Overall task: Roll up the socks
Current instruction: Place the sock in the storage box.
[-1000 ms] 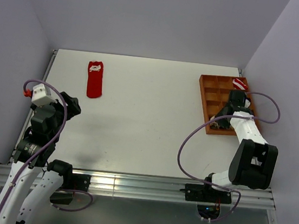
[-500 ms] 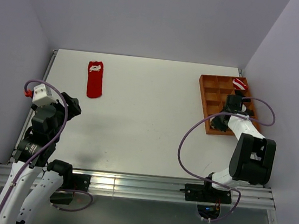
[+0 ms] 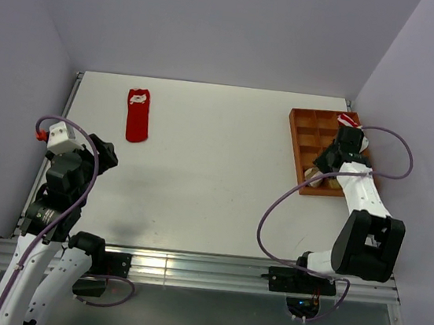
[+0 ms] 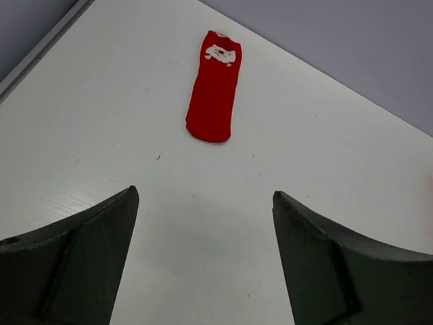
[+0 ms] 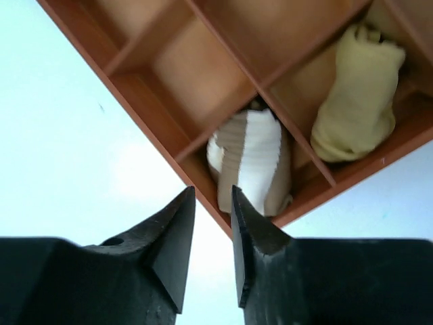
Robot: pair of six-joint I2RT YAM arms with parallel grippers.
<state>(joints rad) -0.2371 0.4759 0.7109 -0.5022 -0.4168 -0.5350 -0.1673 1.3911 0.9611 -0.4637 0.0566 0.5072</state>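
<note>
No readable writing
The only marking is a white mark (image 4: pixel 222 52) on the red sock (image 4: pixel 212 101), with no legible letters or numbers.

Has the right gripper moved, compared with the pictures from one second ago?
Yes. In the top view the right gripper has drawn back from the near corner of the orange tray, toward its far end.

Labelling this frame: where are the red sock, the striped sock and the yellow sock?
red sock (image 4: pixel 214 88), left wrist view, mid-body.
striped sock (image 5: pixel 258 156), right wrist view, cream band.
yellow sock (image 5: pixel 355 95), right wrist view, its middle.
</note>
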